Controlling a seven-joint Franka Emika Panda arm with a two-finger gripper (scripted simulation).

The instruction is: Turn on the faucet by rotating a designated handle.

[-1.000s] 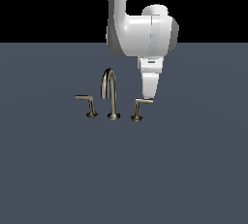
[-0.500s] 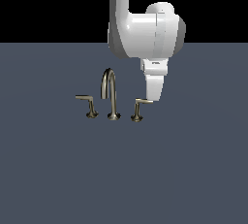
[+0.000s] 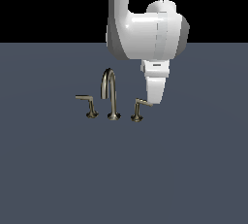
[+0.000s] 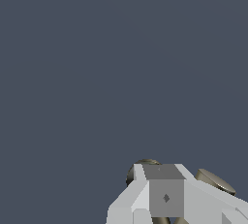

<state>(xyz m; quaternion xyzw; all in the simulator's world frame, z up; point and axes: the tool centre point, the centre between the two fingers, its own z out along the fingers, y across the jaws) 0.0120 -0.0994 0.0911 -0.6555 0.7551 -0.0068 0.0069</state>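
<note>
Gripper (image 3: 154, 101) hangs low beside the faucet (image 3: 111, 94), its tip at or just beside the outer end of the handle's bar. Whether the jaws are parted or closed cannot be told: the exterior view shows one pale tapered block, and the wrist view shows only the underside of the fingers (image 4: 164, 196). Contact with the bar cannot be confirmed either.

The handle (image 3: 139, 109) stands on the exterior view's right of the arched spout (image 3: 110, 92), its bar reaching toward the gripper. The twin handle (image 3: 88, 105) stands on the spout's other side, well apart from the arm.

Risks, as judged: if the tip bears on the very end of the bar, it may slip off before the lever has swung far enough. A push set too high would pass over the thin bar; one set too low could jam against the flared base.

The surface (image 3: 193, 169) is a flat, uniform slate-grey plane carrying the faucet alone. Behind its far edge is plain black; no walls or fittings are visible.
</note>
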